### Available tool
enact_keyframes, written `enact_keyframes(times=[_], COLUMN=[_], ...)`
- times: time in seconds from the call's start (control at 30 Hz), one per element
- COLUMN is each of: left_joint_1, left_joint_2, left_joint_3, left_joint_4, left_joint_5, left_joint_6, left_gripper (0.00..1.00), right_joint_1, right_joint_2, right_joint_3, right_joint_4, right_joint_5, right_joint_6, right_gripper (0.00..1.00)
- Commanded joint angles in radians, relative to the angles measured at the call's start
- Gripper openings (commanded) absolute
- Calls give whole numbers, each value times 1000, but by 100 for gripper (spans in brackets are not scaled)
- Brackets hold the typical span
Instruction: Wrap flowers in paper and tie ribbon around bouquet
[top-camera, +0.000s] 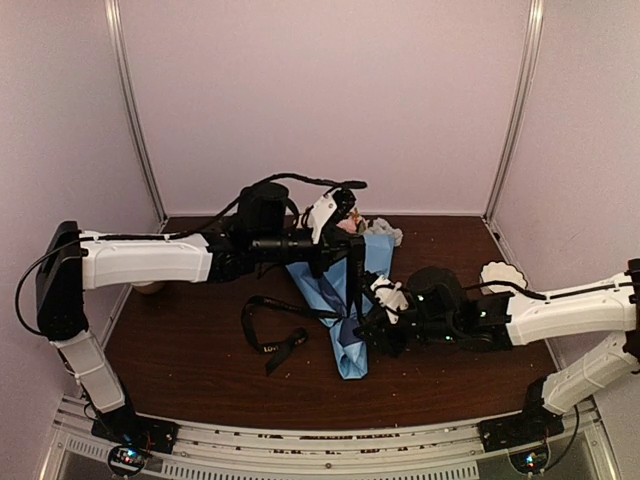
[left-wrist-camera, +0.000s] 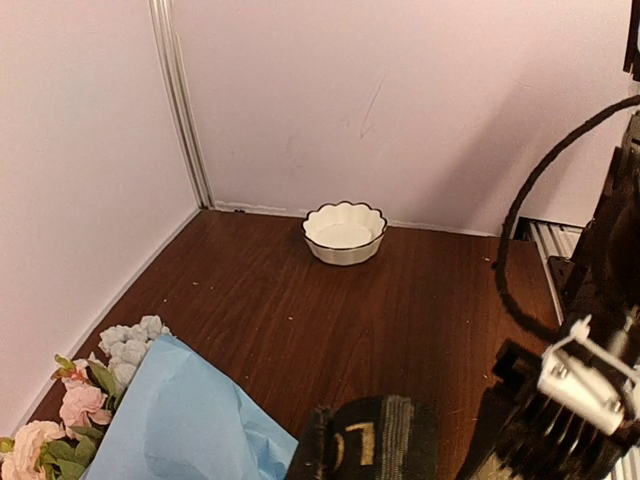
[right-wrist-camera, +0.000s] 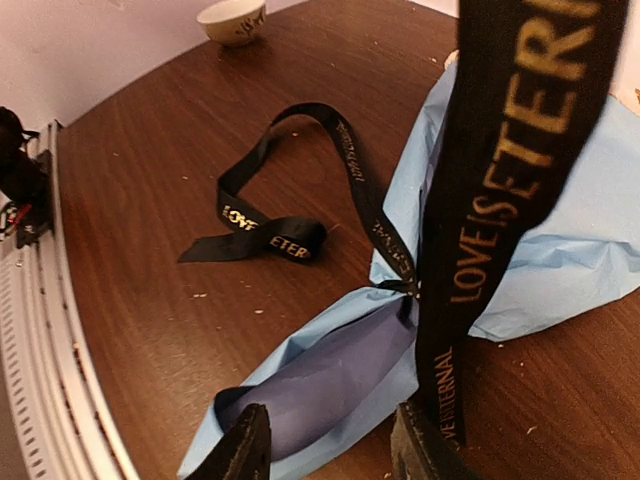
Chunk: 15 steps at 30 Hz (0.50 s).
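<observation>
Wrapping: looks done; the blue paper (top-camera: 345, 300) is closed round the flowers (top-camera: 378, 230) as a cone, heads out at the far end, narrow tail toward the near edge of the table (top-camera: 200, 370)
Bouquet (right-wrist-camera: 560, 250): lies flat on the table between the two arms; in the right wrist view the paper is pinched in at a waist
Ribbon (right-wrist-camera: 500, 170): appears to pass round that waist; one strand rises taut from the bouquet, the other trails off in a loose loop on the wood beside it; no finished bow or knot shows
Left to do: by my judgement, the tying itself; the ends have to be crossed, drawn tight and knotted
Left gripper (top-camera: 345, 222): closed, pinching the raised strand of ribbon above the middle of the bouquet; the lettered band fills the bottom of its wrist view
Right gripper (right-wrist-camera: 330, 445): jaws parted and gripping nothing that I can see; they stand either side of the cone's narrow tail, and the taut strand ends just beside one finger
Bowl (left-wrist-camera: 345, 232): well apart by the side wall; plays no part
</observation>
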Motion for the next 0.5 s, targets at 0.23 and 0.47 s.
enact_keyframes(times=[0.23, 0.47], left_joint_1=[32, 31], left_joint_2=[73, 287], left_joint_3=[126, 535], left_joint_4=[-182, -979], left_joint_5=[41, -33], left_joint_6=[20, 239], left_gripper=[16, 97], right_joint_1=[3, -102], right_joint_2=[50, -247], right_joint_3=[-43, -201], right_joint_4=[158, 215], right_joint_5=[-48, -39], right_joint_6=[5, 144], right_gripper=[38, 39])
